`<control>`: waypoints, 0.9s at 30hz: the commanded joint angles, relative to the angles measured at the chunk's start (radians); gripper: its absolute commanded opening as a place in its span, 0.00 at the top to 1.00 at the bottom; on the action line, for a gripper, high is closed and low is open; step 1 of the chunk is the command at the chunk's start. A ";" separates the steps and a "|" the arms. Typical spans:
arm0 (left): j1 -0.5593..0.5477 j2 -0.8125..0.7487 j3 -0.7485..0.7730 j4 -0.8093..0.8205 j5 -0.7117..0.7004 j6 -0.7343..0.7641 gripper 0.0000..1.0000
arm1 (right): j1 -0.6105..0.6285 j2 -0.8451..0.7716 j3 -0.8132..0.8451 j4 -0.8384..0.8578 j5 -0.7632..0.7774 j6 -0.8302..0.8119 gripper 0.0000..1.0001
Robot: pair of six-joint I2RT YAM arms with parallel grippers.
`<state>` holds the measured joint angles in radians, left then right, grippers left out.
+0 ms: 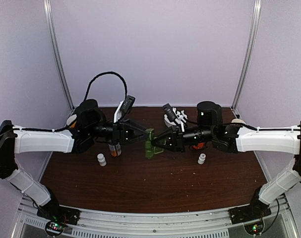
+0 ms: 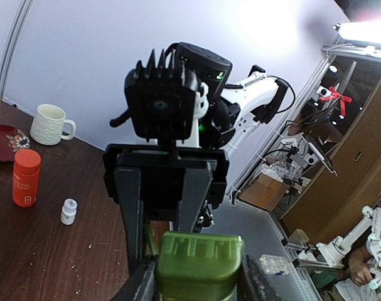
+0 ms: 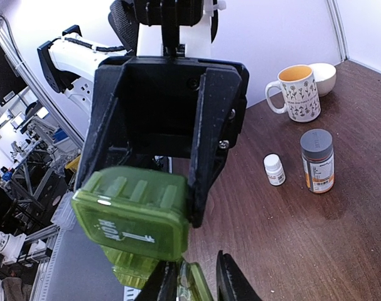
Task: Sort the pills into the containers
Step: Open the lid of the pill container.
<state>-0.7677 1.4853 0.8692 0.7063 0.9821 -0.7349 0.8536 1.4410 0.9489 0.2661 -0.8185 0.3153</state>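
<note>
Above the middle of the brown table (image 1: 140,191), both arms met nose to nose, and the green pill box (image 1: 150,144) hung between them, clear of the surface. The left gripper (image 1: 144,137) was clamped on the box body, one finger on each side. The right gripper (image 1: 159,141) had its fingers set close around a thin green edge of the box, probably a lid. Whether they pinched it could not be told. No pills could be made out in the cells, in either claw or on the table, where the faint pale specks were too small to identify. Sorting was therefore judged not yet begun, with a lid of the box already open and every transfer left to do. Around the work area stood a red plate (image 2: 3,139), a white mug (image 2: 51,124), a floral mug (image 3: 297,94) and a bowl (image 3: 326,75), all near the back wall and well clear. An orange bottle (image 2: 26,177) and a grey-capped bottle (image 3: 317,161) stood closer, each partly under an arm in the top view, and each had a small white bottle (image 2: 68,211) just beside it. The likeliest obstruction was the grippers themselves, which crowded the box from both ends. The two bottles beneath the arms could be knocked if either arm were lowered.
</note>
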 commanded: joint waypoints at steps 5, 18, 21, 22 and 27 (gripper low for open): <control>-0.004 -0.022 0.004 -0.036 -0.038 0.071 0.92 | 0.009 0.029 0.029 0.058 0.007 0.047 0.87; -0.005 -0.085 -0.028 -0.085 -0.100 0.127 0.50 | 0.003 0.047 0.027 0.079 0.002 0.072 1.00; -0.005 -0.087 -0.048 -0.016 -0.073 0.092 0.41 | -0.005 0.043 0.008 0.134 -0.008 0.108 1.00; -0.004 -0.085 -0.053 0.010 -0.061 0.076 0.39 | -0.008 0.043 0.006 0.144 -0.012 0.115 1.00; -0.003 -0.079 -0.069 0.106 -0.014 0.015 0.31 | -0.015 0.041 -0.003 0.163 -0.028 0.122 1.00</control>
<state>-0.7723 1.4204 0.8169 0.6640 0.9195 -0.6662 0.8459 1.4822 0.9516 0.3645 -0.8200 0.4149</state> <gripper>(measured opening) 0.681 0.069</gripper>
